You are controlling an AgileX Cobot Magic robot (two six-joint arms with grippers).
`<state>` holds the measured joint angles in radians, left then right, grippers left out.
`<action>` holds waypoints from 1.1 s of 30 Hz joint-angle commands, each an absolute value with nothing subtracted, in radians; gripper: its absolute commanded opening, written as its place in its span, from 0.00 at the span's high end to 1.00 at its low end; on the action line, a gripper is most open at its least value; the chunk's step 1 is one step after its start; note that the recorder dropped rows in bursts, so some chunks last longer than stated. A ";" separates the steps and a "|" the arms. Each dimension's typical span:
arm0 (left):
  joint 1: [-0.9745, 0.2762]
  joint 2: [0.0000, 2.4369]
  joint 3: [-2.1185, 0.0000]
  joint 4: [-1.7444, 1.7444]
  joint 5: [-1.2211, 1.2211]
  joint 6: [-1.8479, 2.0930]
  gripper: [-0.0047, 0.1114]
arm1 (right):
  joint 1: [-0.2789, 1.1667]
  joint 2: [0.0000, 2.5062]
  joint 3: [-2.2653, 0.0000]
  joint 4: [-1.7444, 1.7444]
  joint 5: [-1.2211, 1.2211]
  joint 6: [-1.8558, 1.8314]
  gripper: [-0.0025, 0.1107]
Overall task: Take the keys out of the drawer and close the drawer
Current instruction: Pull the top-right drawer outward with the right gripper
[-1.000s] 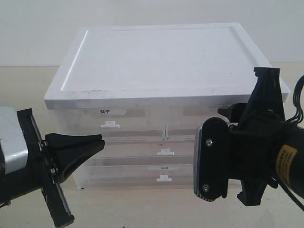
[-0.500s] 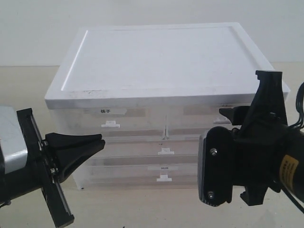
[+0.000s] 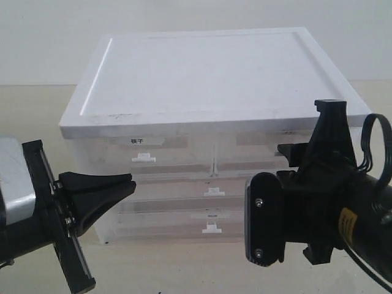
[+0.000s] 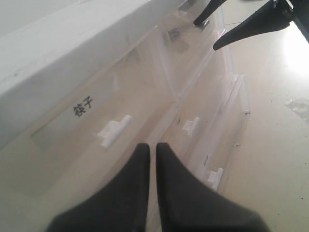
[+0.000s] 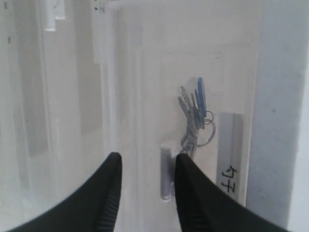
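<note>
- Cabinet (image 3: 202, 73) of white plastic with a flat white lid and translucent drawers stacked beneath it, standing on a pale tabletop (image 3: 37, 110).
- Top row holds two half-width drawers. The one on the left (image 4: 87, 125) has a label with bold black characters.
- The drawer (image 5: 145, 72) on the right of that row looks pushed in, its front level with its neighbour.
- Right gripper (image 5: 147, 164) sits just in front of this drawer. Its two black fingers (image 5: 112, 183) are spread apart, one on either side of the drawer's tab handle (image 5: 166, 174), and hold nothing.
- Left gripper (image 4: 151, 146) hovers near the labelled drawer. Its fingers are pressed together with nothing between them.
- Grey label strip (image 5: 231, 154) with two black characters lies beside the tab handle.
- The keys (image 5: 195, 116), a small bunch on a ring with one blue piece, show blurred through the drawer front, inside the drawer, just behind the handle.
</note>
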<state>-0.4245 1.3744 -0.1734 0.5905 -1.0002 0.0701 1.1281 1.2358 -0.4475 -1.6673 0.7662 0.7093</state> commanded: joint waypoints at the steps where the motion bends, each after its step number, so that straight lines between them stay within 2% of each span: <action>1: -0.431 1.377 -0.176 0.595 -1.022 0.062 0.92 | 1.125 1.244 -0.443 -1.701 0.795 0.736 0.69; 3: -0.431 1.377 -0.176 0.595 -1.022 0.062 0.92 | 1.125 1.244 -0.443 -1.697 0.806 0.736 0.71; 5: -0.431 1.377 -0.176 0.595 -1.019 0.062 0.92 | 1.125 1.244 -0.443 -1.685 0.808 0.736 0.77; 8: -0.431 1.377 -0.176 0.595 -1.018 0.062 0.92 | 1.125 1.244 -0.443 -1.670 0.808 0.728 0.98; 13: -0.431 1.377 -0.176 0.593 -1.018 0.062 0.92 | 1.131 1.244 -0.443 -1.542 0.808 0.600 0.98; 19: -0.431 1.377 -0.176 0.589 -1.016 0.062 0.92 | 1.257 1.089 -0.443 -1.360 0.849 0.495 0.98; 27: -0.431 1.377 -0.176 0.589 -1.009 0.062 0.92 | 1.257 0.986 -0.443 -1.075 0.855 0.280 0.98; 33: -0.431 1.377 -0.176 0.589 -1.012 0.062 0.92 | 1.257 0.897 -0.453 -1.049 0.716 0.277 0.96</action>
